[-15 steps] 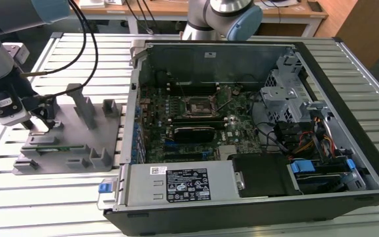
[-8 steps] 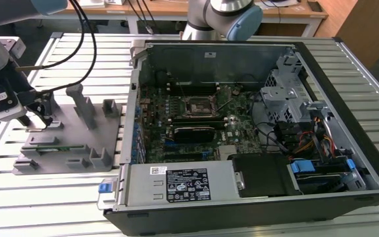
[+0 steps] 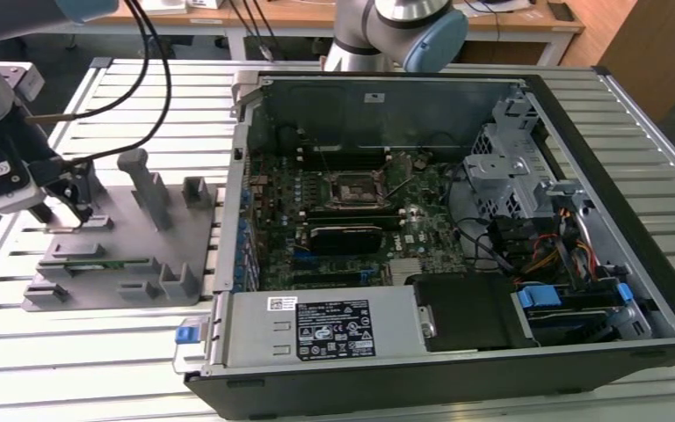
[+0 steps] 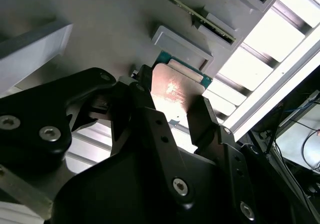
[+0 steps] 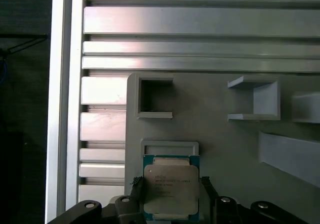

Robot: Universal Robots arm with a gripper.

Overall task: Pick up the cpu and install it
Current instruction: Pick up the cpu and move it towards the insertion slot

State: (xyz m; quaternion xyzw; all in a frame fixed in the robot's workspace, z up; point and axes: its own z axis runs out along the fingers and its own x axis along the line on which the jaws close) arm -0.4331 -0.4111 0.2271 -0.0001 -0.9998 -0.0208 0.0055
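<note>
Closest, my tool point(image 4: 172, 98) clamps the cpu point(image 5: 171, 188) by two opposite edges; it hangs above the grey fixture point(image 5: 215, 139) near the rim. Slatted counter point(image 5: 200, 22) open beyond, computer case point(image 3: 455, 220) well apart.

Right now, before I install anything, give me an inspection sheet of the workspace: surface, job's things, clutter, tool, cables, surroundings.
Surface: slatted aluminium table, carrying a grey fixture plate and an open computer case.
Job's things: cpu is held metal top up above the fixture plate, beside a small raised frame; black socket frame sits on the motherboard inside the case.
Clutter: a green circuit-board strip in a fixture slot.
Tool: tool over the fixture plate, its fingers against two opposite edges of the cpu.
Cables: black cables run down toward the tool; coloured wires inside the case.
Surroundings: robot arm section with a blue cap behind the case; wooden desk beyond.
</note>
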